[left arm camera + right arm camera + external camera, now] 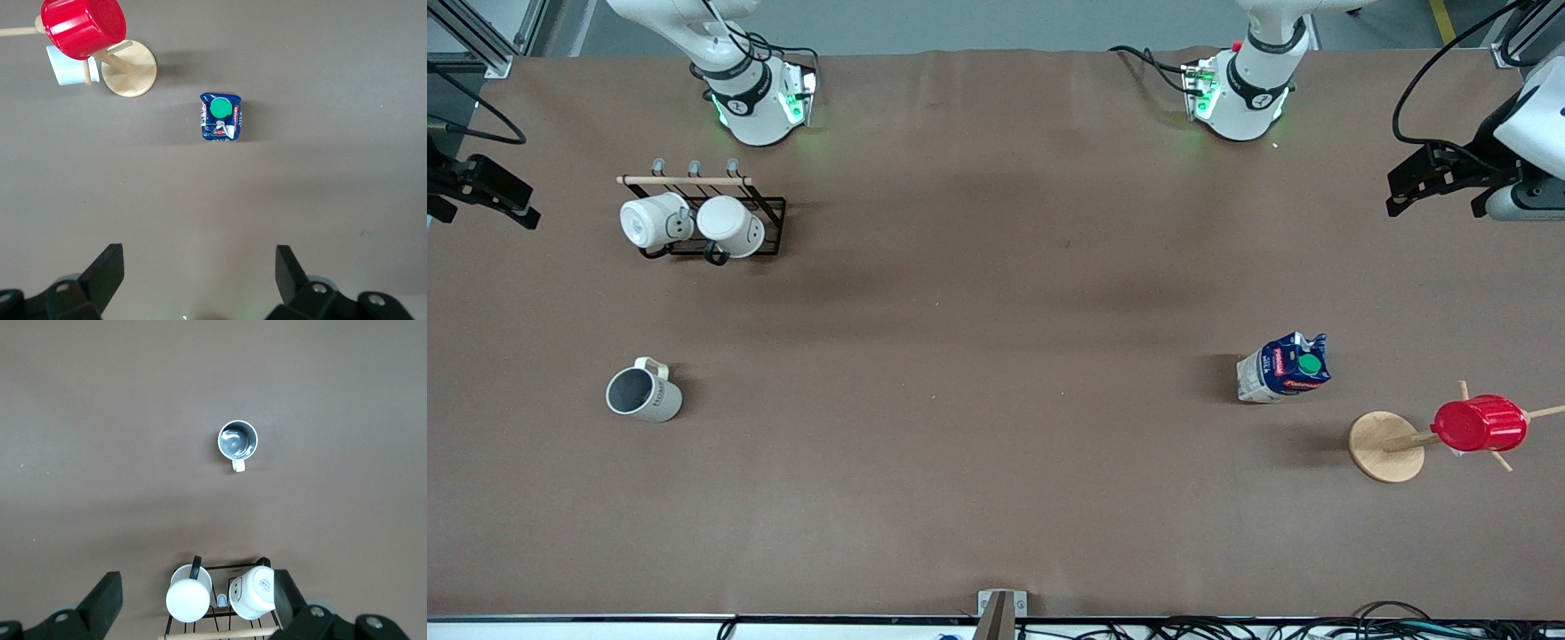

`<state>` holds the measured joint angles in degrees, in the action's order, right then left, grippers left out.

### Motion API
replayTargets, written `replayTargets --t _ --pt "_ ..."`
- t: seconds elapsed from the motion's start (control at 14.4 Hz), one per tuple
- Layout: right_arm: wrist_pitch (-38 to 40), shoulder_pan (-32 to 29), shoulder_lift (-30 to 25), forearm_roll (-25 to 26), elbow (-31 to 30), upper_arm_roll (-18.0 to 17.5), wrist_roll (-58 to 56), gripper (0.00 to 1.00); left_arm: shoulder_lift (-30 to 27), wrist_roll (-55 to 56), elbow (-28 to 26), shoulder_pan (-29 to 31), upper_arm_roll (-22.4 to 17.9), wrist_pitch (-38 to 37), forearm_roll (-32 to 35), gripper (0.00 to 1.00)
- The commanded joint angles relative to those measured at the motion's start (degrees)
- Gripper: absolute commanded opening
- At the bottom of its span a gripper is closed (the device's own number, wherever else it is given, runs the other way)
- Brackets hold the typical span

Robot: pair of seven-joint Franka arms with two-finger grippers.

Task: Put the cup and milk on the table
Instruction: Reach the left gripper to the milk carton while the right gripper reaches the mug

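Observation:
The cup (644,394), off-white with a grey inside, stands upright on the brown table (978,356) toward the right arm's end; it also shows in the right wrist view (237,443). The milk (1285,366), a blue carton with a green cap, stands upright on the table toward the left arm's end, and shows in the left wrist view (221,117). My left gripper (1405,187) (198,267) is open and empty, high over the table's end. My right gripper (503,191) (198,593) is open and empty, high over the other end, above the mug rack.
A black wire rack (769,227) holds two white mugs (654,220) (732,226), farther from the front camera than the cup. A red ribbed cup (1480,424) hangs on a wooden peg stand (1383,447) beside the milk. Cables lie along the table's near edge.

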<state>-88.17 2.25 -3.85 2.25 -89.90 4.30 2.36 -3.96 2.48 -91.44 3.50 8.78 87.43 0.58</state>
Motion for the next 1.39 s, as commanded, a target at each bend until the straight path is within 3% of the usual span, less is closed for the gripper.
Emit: replayTargets --t 0.0,0.35,0.56,0.97,1.32 --pt "0.98 -0.58 0.69 0.65 1.4 -0.43 -0.52 1.0 0.27 -1.42 1.0 0.46 0.1 -0.68 -0.31 1.0" --pt "1.07 -0.32 0.78 0.65 1.31 -0.43 -0.25 1.0 4.29 -1.16 0.74 0.63 -0.08 1.59 -0.22 1.0" --pt "1.07 -0.32 0.69 0.65 1.31 -0.43 -0.17 1.0 7.9 -1.16 -2.59 1.95 -0.08 9.14 -0.22 1.0" --pt "-0.59 -0.49 1.56 0.57 0.43 -0.43 -0.17 1.0 10.71 0.42 -16.39 2.39 -0.08 28.82 -0.31 1.0" --pt "-6.92 -1.11 6.65 0.39 0.08 -0.35 -0.25 1.0 18.18 3.32 -17.99 2.65 0.1 38.6 -0.75 1.0"
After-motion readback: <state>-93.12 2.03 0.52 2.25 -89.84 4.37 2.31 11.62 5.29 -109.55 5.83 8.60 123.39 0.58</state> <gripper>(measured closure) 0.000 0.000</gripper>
